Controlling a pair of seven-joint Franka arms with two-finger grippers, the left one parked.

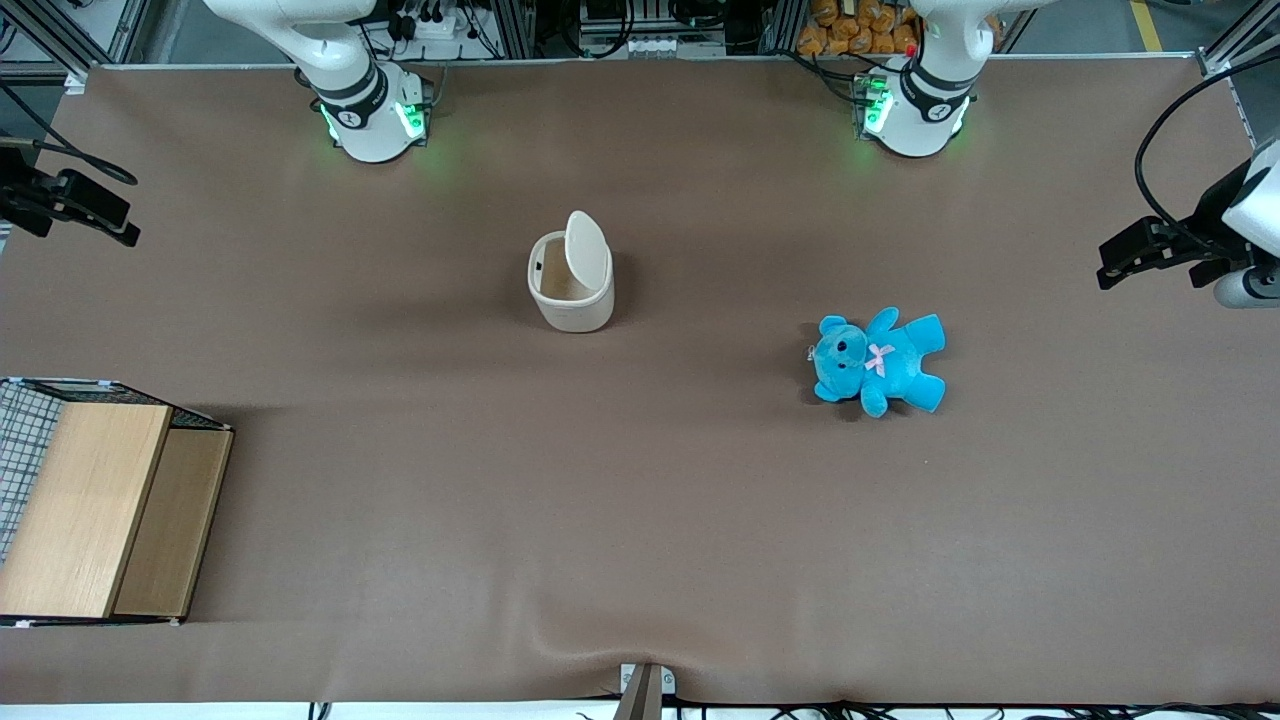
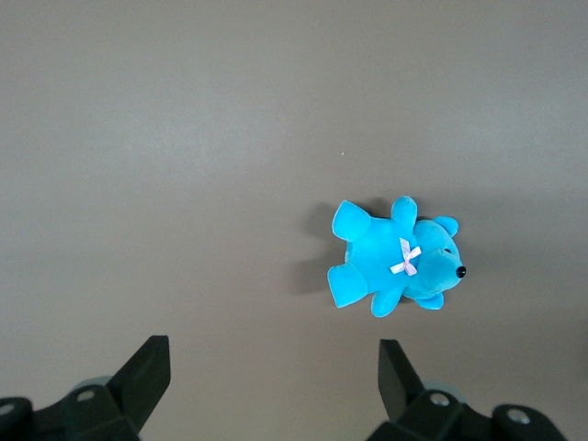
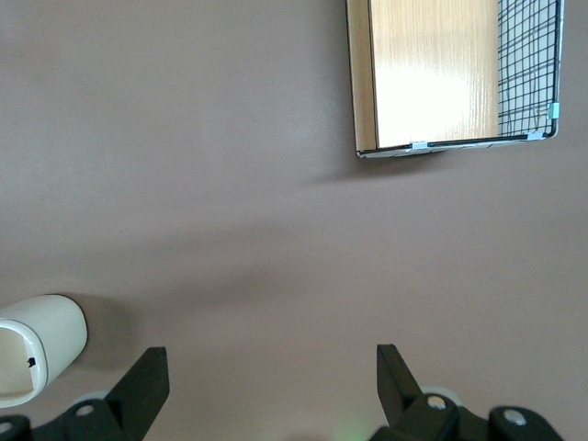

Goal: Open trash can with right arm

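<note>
The cream-white trash can stands upright in the middle of the table, with its oval flip lid raised on edge and the inside showing. The right wrist view catches part of the trash can with its mouth open. The right arm's gripper hangs high over the working arm's end of the table, well away from the can. Seen from the wrist, the gripper is open wide, with only bare table between its fingers.
A wooden box with a wire-mesh side sits at the working arm's end, nearer the front camera; it also shows as the wooden box. A blue teddy lies toward the parked arm's end, also seen as the teddy.
</note>
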